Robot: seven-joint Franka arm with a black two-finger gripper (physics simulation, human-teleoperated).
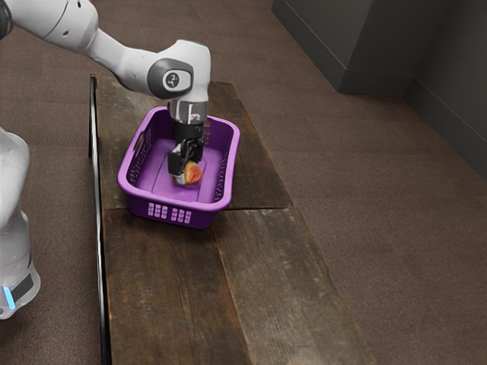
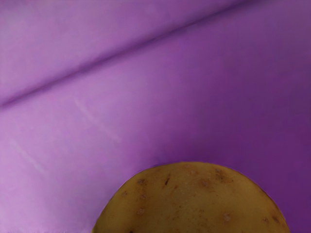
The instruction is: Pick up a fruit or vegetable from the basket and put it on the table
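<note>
Potato [image 2: 192, 201] sits close under the gripper [image 1: 186, 169], inside the basket [image 1: 167, 200], probably lined up for a straight lift; whether it's gripped, I cannot tell.

Exterior view high, well back; wrist view close; both face down into basket [image 1: 176, 203]

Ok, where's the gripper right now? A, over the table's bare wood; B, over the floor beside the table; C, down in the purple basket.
C: the gripper reaches down between the walls of the basket, whose purple bottom fills the wrist view's background.
</note>
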